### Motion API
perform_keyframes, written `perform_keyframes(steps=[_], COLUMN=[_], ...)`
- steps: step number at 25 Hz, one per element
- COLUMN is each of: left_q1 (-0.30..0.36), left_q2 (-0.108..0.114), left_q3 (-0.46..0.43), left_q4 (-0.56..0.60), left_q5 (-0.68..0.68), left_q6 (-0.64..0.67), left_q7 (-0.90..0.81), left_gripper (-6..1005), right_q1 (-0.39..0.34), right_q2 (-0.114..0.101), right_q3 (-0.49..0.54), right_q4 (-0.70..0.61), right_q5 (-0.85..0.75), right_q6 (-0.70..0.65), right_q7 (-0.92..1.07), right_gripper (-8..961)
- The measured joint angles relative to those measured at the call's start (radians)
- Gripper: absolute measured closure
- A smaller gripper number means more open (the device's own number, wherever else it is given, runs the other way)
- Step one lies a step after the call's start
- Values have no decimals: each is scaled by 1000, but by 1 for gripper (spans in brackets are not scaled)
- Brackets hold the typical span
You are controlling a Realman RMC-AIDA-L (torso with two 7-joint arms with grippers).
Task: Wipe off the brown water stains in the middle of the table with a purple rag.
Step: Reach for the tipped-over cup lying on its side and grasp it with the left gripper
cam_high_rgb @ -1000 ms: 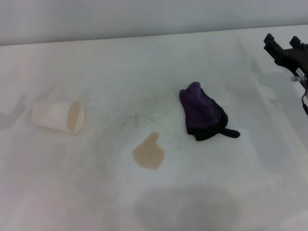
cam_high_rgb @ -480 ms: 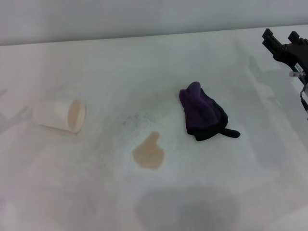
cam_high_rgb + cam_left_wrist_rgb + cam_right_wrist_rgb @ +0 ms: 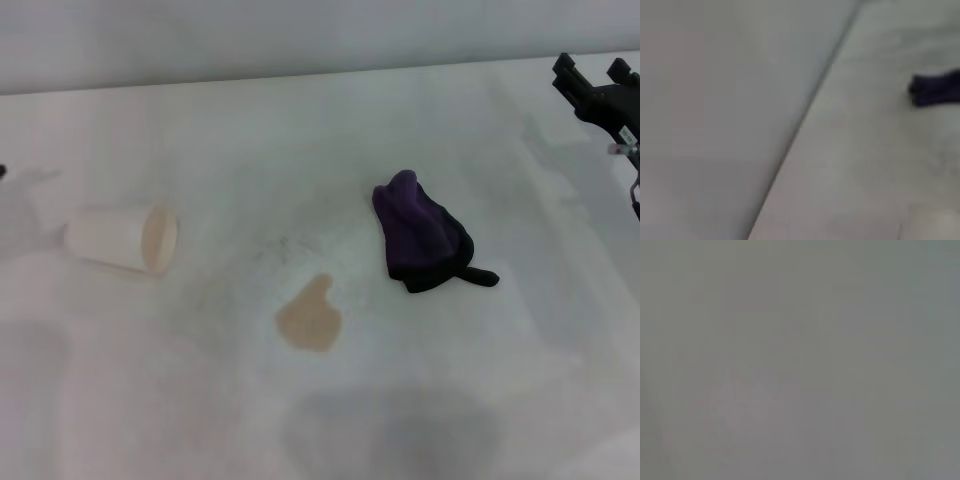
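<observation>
The purple rag [image 3: 420, 240] lies bunched on the white table [image 3: 480, 380], right of the middle, with its black tail pointing right. The brown water stain [image 3: 310, 318] is a tan blotch with a narrow lobe, to the left of the rag and nearer the front edge, apart from it. My right gripper [image 3: 592, 72] hangs over the far right of the table, well away from the rag, its two black fingers spread and empty. My left gripper is out of view; only a dark sliver [image 3: 2, 171] shows at the left edge. The right wrist view is a blank grey.
A white paper cup [image 3: 120, 240] lies on its side at the left, mouth toward the stain. A faint grey speckled smudge [image 3: 285, 247] sits just behind the stain. The left wrist view shows the table's edge and a dark shape [image 3: 936, 89] far off.
My right gripper has drifted a little to the right and toward the far edge. A shadow on the left of the table has shifted near the cup. The rag, stain and cup have not moved.
</observation>
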Motion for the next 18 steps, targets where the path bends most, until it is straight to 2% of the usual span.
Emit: perform_keyframes(steps=[1, 2, 6, 10, 11, 14, 16, 18], left_q1=[-60, -60, -126, -179, -186, -203, -209, -213], left_q2=[-27, -27, -54, -65, -69, -101, -132, -146], left_q3=[0, 0, 0, 0, 0, 0, 0, 0], left_q4=[-57, -57, -107, -95, -90, -83, -81, -64], left_q5=[83, 83, 197, 325, 346, 386, 397, 407], left_q6=[-9, -9, -33, -76, -92, -168, -230, -258], left_q7=[85, 85, 193, 253, 262, 276, 290, 302], left_gripper=[108, 108, 109, 109, 109, 109, 109, 109], right_q1=[-2, -3, 4, 15, 20, 36, 43, 47], right_q2=[0, 0, 0, 0, 0, 1, 1, 1], right_q3=[0, 0, 33, 81, 87, 104, 128, 148], right_q4=[-3, -4, -4, 3, 3, 0, -1, -2], right_q5=[0, 0, 1, 2, 2, 2, 2, 2], right_q6=[-2, -9, -44, -44, -45, -53, -56, -56], right_q7=[-1, -2, -3, 2, 4, 4, 1, -2], right_gripper=[97, 97, 97, 97, 97, 97, 97, 97])
